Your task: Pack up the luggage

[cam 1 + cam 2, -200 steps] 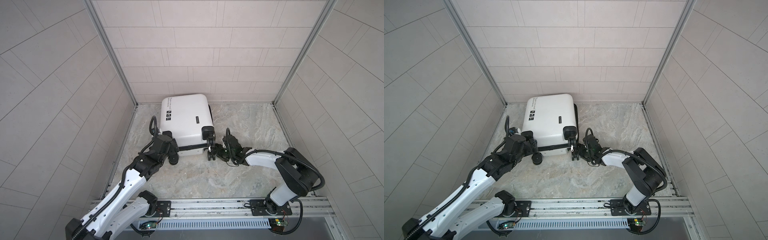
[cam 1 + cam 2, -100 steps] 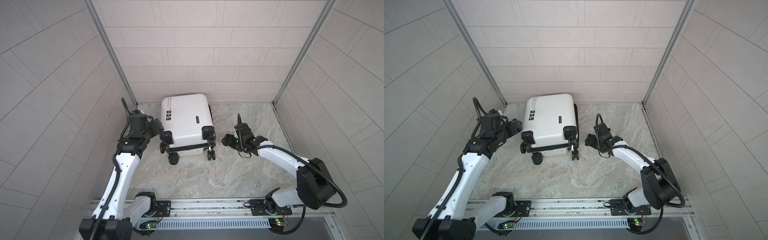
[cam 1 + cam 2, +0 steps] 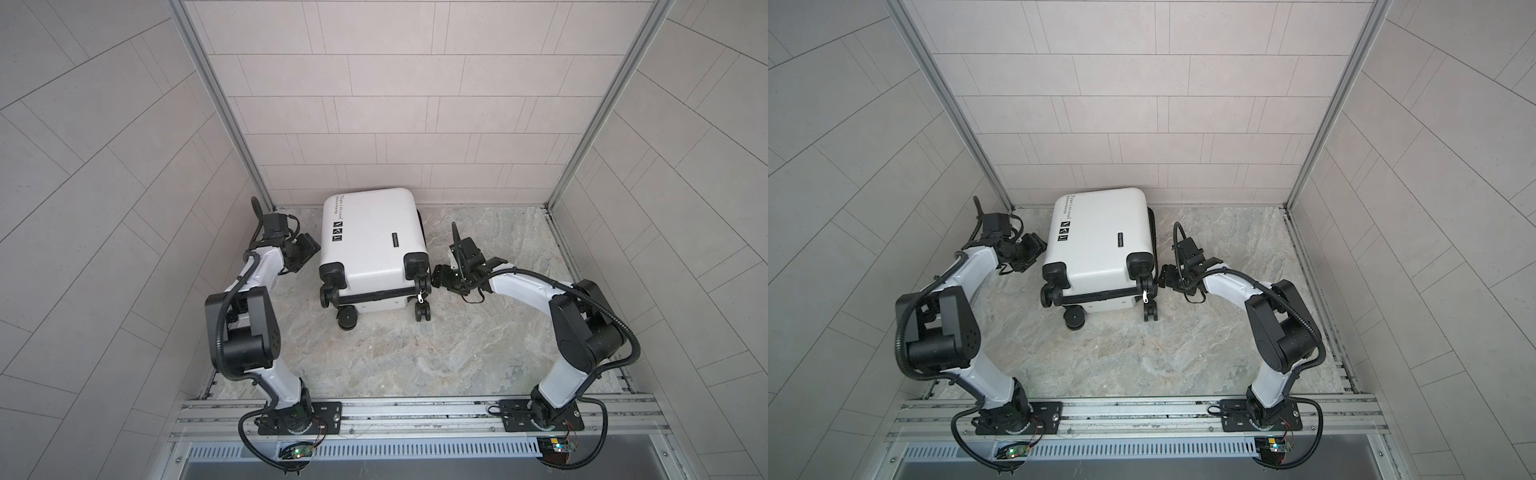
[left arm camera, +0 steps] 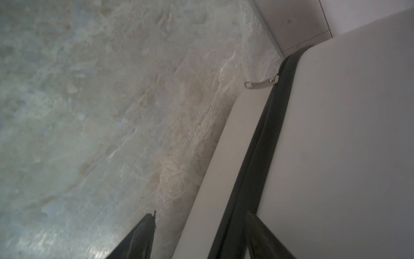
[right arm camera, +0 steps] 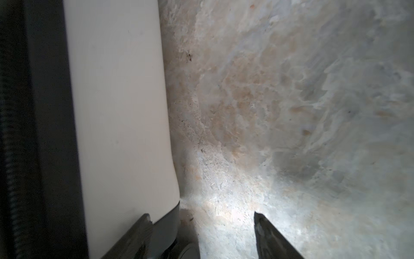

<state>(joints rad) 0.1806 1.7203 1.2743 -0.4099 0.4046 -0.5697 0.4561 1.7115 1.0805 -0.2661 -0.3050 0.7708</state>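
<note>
Marbled worktop (image 3: 415, 353) bears the small white hard-shell suitcase (image 3: 374, 237), closed, far centre. Left hand (image 3: 309, 249) and right hand (image 3: 438, 279) flank it, both open, empty; press inward evenly, probably, lest it skid.

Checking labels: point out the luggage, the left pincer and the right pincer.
luggage (image 3: 374, 237): in a top view, white shell's middle.
left pincer (image 3: 308, 251): in a top view, between fingertips.
right pincer (image 3: 436, 277): in a top view, between fingertips.
</note>
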